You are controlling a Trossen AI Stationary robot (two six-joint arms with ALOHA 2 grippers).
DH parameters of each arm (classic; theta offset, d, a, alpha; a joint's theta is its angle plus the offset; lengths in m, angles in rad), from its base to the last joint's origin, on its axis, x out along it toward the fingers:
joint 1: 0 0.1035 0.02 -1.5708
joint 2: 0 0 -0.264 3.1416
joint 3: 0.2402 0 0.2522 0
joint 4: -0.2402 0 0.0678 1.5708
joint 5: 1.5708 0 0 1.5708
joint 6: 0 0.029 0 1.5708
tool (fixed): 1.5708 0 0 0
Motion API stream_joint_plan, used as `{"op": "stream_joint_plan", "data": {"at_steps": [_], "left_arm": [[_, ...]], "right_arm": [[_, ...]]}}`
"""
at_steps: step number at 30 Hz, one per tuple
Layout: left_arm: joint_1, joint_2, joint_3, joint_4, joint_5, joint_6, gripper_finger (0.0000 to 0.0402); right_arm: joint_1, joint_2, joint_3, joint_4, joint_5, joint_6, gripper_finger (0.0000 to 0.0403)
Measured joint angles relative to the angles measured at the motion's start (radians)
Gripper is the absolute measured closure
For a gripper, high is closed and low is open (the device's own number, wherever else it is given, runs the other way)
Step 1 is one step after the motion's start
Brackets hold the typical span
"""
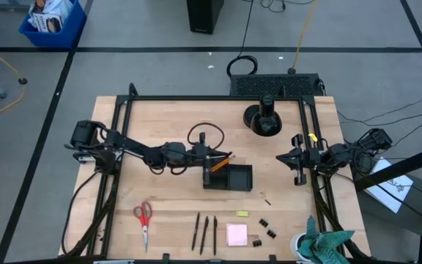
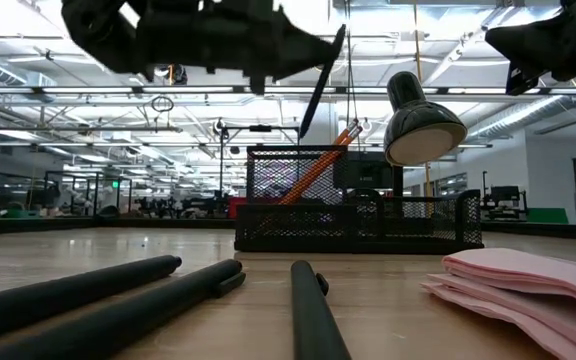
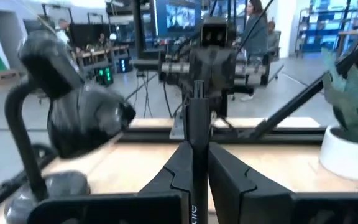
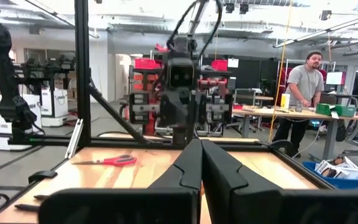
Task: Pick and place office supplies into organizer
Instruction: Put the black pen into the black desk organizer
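My left gripper (image 1: 209, 163) reaches from the table's left to above the black mesh organizer (image 1: 228, 178) and is shut on a thin dark pen (image 2: 323, 80). The pen's lower tip (image 2: 304, 133) hangs just over the organizer's tall compartment (image 2: 298, 190), where two orange pencils (image 2: 318, 165) lean against its rim. My right gripper (image 1: 280, 156) waits shut near the table's right edge, touching nothing. On the near part of the table lie red-handled scissors (image 1: 143, 216), more dark pens (image 1: 205, 233), a pink sticky pad (image 1: 237, 235), a yellow-green eraser (image 1: 242, 213) and black binder clips (image 1: 264, 231). My left gripper pinches the dark pen (image 3: 196, 118) between its two fingers (image 3: 225, 171), coming roughly level from the table's left. The pen crosses the fingers and stands steeply tilted. It is lifted clear, its lower end pointing down at the organizer.
A black desk lamp on a round base (image 1: 263, 117) stands behind the organizer at the far side. A white pot with teal-green leaves (image 1: 321, 246) sits at the near right corner. A black frame (image 1: 218, 98) rims the table. People stand in the room beyond.
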Motion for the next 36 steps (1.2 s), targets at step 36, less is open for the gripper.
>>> {"op": "stream_joint_plan", "data": {"at_steps": [36], "left_arm": [[-0.01,0.11,-0.045,-0.13,-0.081,-0.148,0.0371]], "right_arm": [[0.0,0.003,0.0,0.034,-0.001,-0.045,0.0403]]}}
